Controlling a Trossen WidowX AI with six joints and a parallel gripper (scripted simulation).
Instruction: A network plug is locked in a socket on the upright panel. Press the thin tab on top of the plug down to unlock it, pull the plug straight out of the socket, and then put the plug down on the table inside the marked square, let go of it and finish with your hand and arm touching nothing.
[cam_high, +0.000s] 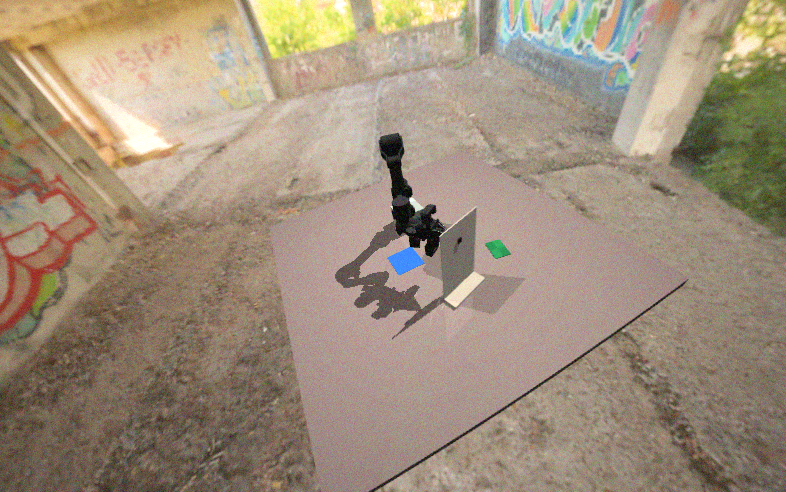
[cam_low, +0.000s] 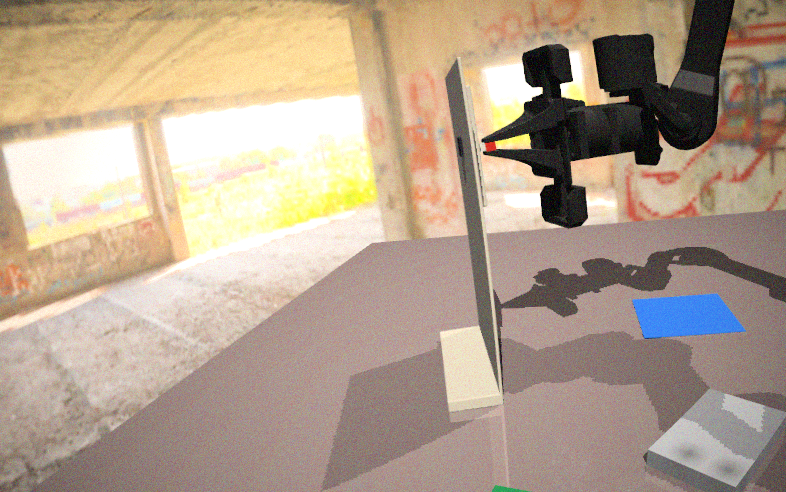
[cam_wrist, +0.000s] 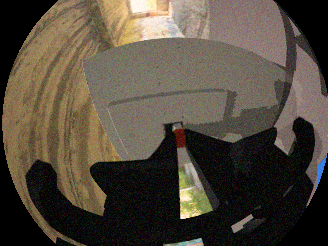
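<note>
The plug, its rear red (cam_low: 490, 146) (cam_wrist: 180, 138), is at the socket (cam_wrist: 168, 129) on the upright grey panel (cam_high: 458, 263) (cam_low: 479, 261) (cam_wrist: 150, 65). How deep it sits is unclear. My gripper (cam_low: 484, 146) (cam_wrist: 179, 131) is shut on the plug, one finger above and one below, with its tips close to the panel face. The fingers hide the thin tab. In the top view the panel hides the fingertips. A blue square (cam_high: 405, 261) (cam_low: 688, 316) lies on the table on my arm's side of the panel. A green square (cam_high: 497, 248) (cam_low: 509, 489) lies farther along.
The panel stands on a cream foot (cam_high: 464, 290) (cam_low: 469, 371). A pale grey box (cam_low: 716, 440) lies on the table (cam_high: 377, 394) on the arm's side, at the lower right in the exterior view. The arm's shadow falls near the blue square.
</note>
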